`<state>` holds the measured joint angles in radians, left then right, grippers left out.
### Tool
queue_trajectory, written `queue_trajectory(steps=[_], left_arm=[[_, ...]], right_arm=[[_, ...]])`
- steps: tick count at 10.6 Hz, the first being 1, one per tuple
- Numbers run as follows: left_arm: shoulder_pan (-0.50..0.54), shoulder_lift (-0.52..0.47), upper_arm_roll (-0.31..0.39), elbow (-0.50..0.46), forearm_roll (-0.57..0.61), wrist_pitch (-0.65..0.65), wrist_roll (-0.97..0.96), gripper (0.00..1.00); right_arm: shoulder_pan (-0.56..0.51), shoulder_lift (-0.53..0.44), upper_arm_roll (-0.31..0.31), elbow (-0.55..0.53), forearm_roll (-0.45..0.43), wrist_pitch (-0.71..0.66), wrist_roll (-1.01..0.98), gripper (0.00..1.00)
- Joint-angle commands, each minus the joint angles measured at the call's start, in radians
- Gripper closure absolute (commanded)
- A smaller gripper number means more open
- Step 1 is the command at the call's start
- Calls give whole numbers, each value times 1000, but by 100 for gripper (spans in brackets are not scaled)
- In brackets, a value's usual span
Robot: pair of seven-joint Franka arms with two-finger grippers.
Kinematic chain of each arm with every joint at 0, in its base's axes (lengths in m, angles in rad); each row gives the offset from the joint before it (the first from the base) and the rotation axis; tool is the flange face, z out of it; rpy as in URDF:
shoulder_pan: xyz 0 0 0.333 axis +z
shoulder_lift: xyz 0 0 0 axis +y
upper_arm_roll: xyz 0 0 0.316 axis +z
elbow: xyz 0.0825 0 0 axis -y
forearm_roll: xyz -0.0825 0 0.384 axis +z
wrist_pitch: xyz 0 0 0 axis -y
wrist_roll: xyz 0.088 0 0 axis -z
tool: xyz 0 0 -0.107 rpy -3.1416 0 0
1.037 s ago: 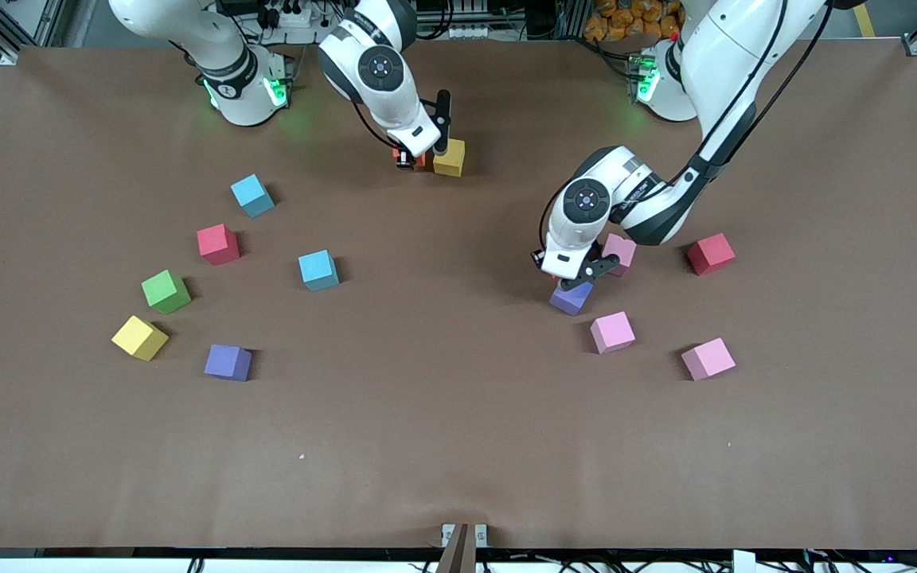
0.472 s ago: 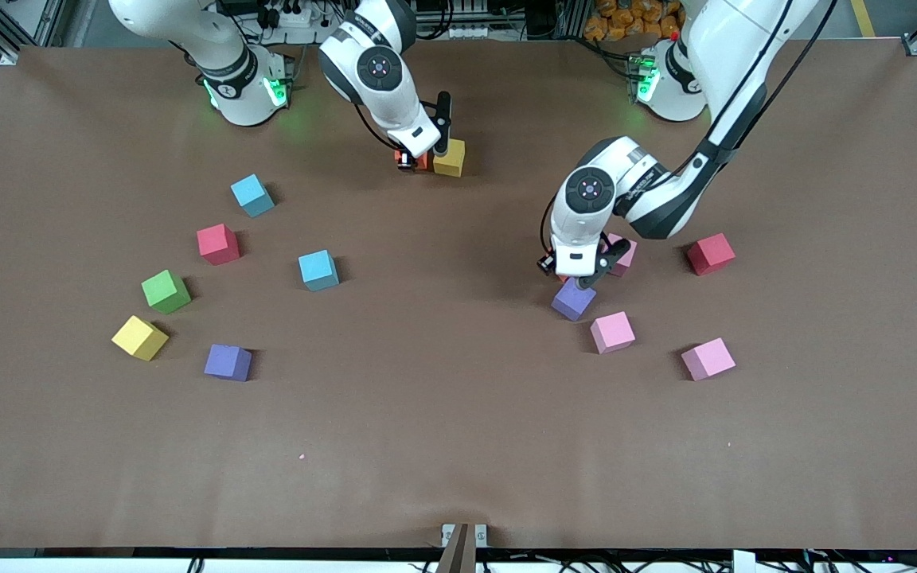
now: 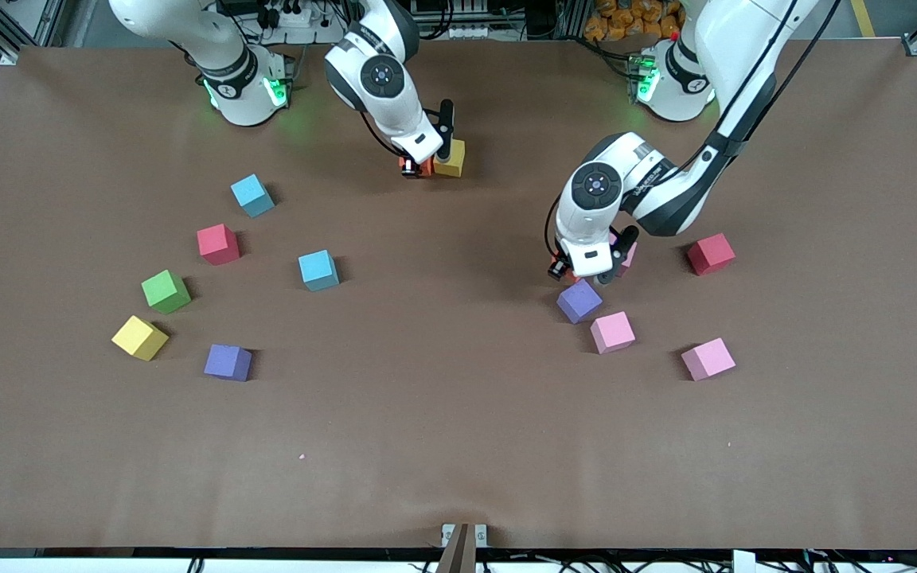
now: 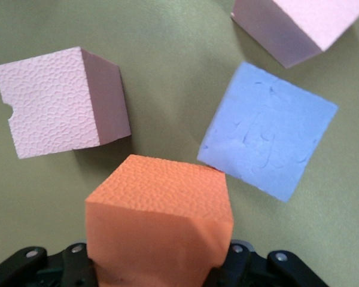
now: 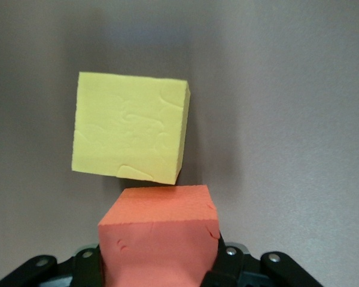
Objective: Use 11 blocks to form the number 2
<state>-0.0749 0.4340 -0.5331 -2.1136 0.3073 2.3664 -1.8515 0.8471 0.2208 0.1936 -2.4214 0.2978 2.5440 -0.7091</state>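
My right gripper (image 3: 420, 165) is low over the table near the robots' bases, shut on an orange block (image 5: 158, 236). That block sits right beside a yellow block (image 3: 450, 157), which is also in the right wrist view (image 5: 130, 134). My left gripper (image 3: 586, 277) is shut on a second orange block (image 4: 161, 221). It hangs just above the table between a purple block (image 3: 579, 301) and a pink block (image 3: 624, 253). The purple block (image 4: 268, 131) and a pink block (image 4: 60, 101) lie close to the held cube.
Two more pink blocks (image 3: 612, 332) (image 3: 708, 358) and a red cube (image 3: 711, 254) lie toward the left arm's end. Toward the right arm's end lie two light blue blocks (image 3: 252, 195) (image 3: 319, 270), a red cube (image 3: 218, 243), a green (image 3: 165, 291), a yellow (image 3: 140, 337) and a purple block (image 3: 228, 362).
My left gripper has turned and shifted off the purple block toward the pink one, so the purple block now shows fully. The right gripper has barely moved.
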Motion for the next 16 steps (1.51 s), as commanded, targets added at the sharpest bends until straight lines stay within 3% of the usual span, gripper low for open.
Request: queue_trajectory(steps=[1,7,14,16], left_arm=[[7,-18,-13,-6,4,-16,-67,87],[7,-20,-13,9,3,-16,-152,87],[7,-18,-13,23,3,-24,-192,87],[7,-18,-13,23,3,-24,-195,87]], right_arm=[[6,-26,-2,-2,29,-42,-10,63],[24,40,0,-1,29,51,5,63],[47,29,1,-1,29,51,40,62],[56,17,4,-1,29,64,65,53]])
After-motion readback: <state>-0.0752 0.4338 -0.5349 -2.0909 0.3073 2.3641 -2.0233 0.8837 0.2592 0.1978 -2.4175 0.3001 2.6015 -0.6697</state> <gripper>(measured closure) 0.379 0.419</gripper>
